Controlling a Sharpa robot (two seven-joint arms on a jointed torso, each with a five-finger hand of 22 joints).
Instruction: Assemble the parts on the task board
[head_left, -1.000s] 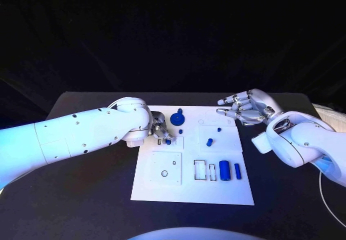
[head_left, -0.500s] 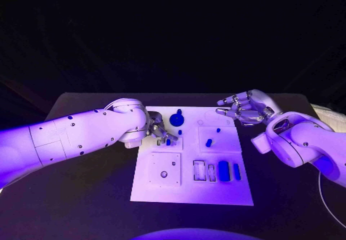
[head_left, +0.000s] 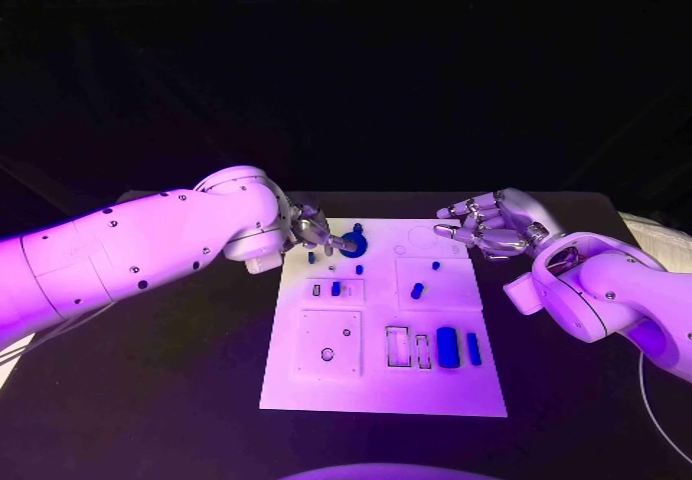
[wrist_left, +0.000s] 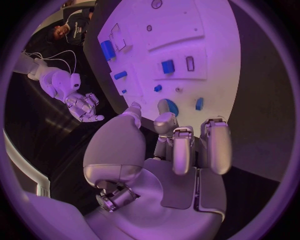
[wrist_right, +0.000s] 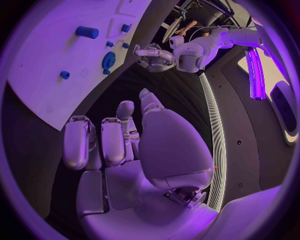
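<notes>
Parts partly seated on task board (head_left: 378, 390) at table (head_left: 188, 400) centre: blue pegs upright, cylinder (head_left: 447, 346) lying loose. Left hand (head_left: 313, 233) poised at round blue part (head_left: 353, 241) near far edge; grip cannot be confirmed. Right hand (head_left: 490, 225) loosely curled, empty, beside far right corner.

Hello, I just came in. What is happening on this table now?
A robot with two arms is assembling small blue parts on a white task board. Its left hand reaches over the far-left corner of the board, fingertips at the round blue gear; whether it grips the gear is unclear. Its right hand hovers open at the far-right edge, holding nothing. A blue cylinder and other small pieces sit on the board.
</notes>
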